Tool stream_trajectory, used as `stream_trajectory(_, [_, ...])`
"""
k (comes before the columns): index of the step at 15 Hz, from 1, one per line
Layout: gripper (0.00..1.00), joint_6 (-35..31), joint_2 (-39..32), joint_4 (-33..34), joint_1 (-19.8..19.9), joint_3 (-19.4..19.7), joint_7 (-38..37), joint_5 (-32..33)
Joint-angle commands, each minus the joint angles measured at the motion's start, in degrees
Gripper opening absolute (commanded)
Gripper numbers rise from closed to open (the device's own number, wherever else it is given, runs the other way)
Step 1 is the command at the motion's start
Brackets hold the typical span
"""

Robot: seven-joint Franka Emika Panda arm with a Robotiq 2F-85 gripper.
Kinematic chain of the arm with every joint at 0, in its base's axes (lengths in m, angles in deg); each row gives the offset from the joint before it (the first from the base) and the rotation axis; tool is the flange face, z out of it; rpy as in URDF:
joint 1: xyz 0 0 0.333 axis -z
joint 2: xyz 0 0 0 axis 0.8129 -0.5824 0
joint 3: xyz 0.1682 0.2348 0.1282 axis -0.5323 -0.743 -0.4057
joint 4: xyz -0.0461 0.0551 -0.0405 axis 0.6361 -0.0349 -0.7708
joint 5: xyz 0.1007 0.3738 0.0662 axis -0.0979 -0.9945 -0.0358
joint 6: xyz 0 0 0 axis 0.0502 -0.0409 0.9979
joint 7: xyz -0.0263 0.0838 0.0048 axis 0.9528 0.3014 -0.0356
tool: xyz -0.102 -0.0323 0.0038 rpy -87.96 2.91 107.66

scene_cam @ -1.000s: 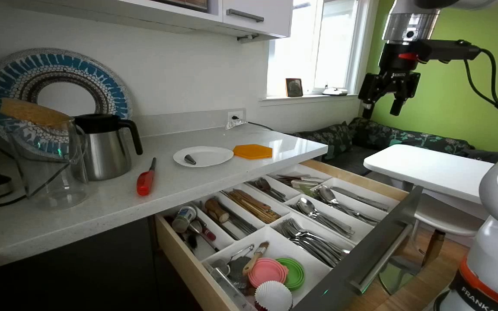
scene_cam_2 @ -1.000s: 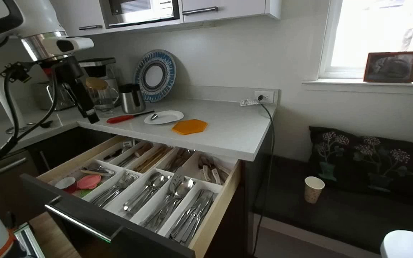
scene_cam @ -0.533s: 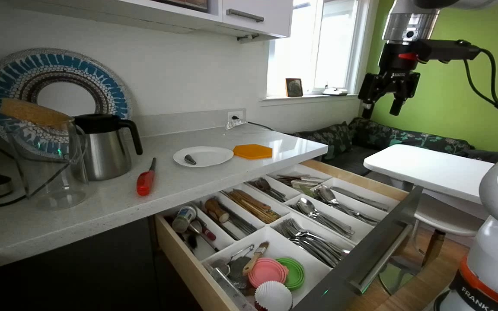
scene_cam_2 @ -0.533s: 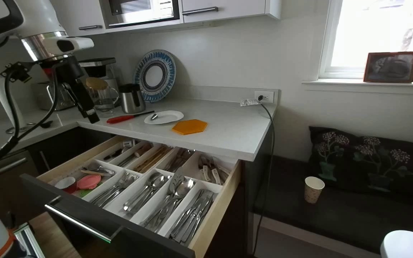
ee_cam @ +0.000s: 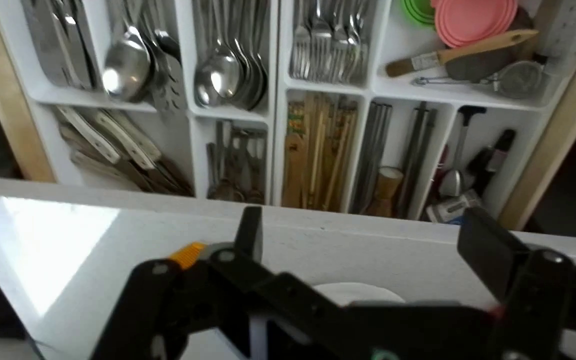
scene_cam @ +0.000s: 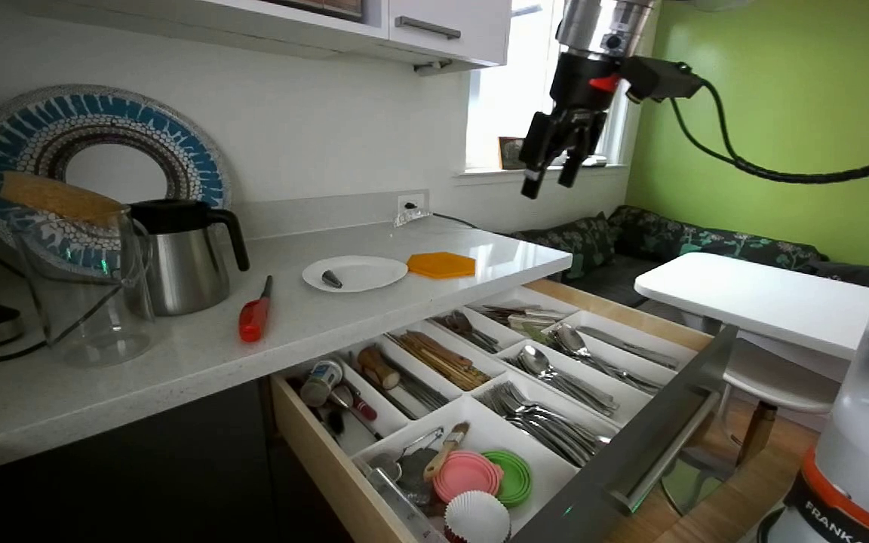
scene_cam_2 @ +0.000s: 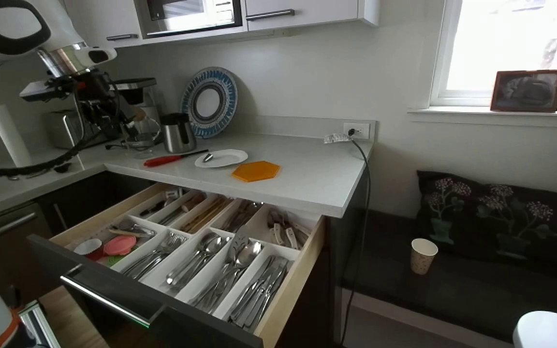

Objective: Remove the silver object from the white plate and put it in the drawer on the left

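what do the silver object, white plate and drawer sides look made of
Silver object: likely metal, by its grey sheen. White plate: smooth, even white; perhaps ceramic, plastic possible. Drawer sides: matte, probably wood, by their pale tan colour.

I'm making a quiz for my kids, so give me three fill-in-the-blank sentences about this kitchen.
Of the silver object and the red-handled tool, only the ____ lies on the white plate.
The flat hexagon near that plate is coloured ____.
The gripper is not shut but ____.
Missing words: silver object; orange; open.
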Motion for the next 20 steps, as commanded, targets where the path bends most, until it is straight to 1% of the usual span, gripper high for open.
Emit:
stream_trajectory(1, [1.00, -7.9, -12.3, 6.2, -3.0, -2.6, 1.5, -0.7])
stream_trajectory(3, [1.00, -12.9, -17.9, 8.9, -3.2, -3.9, 1.1, 0.6])
stream_trajectory(6, [1.00, -19.2, -26.4, 12.6, -3.5, -4.4, 2.1, 1.4])
stream_trajectory(9, [1.00, -22.6, -34.4, 17.3, -3.2, -4.7, 3.1, 2.5])
stream_trajectory(13, [1.00, -23.2, -44.4, 25.6, -2.7, -4.4, 2.9, 6.3])
stream_trajectory(16, [1.00, -23.8, -50.5, 31.5, -3.0, -3.4, 4.7, 7.2])
stream_trajectory(18, [1.00, -23.7, -54.2, 35.1, -3.2, -2.9, 3.0, 8.6])
stream_trajectory(19, [1.00, -23.9, -55.7, 36.5, -3.4, -2.6, 2.8, 8.8])
stream_trajectory(20, [1.00, -23.3, -51.9, 33.0, -3.4, -2.8, 3.8, 7.3])
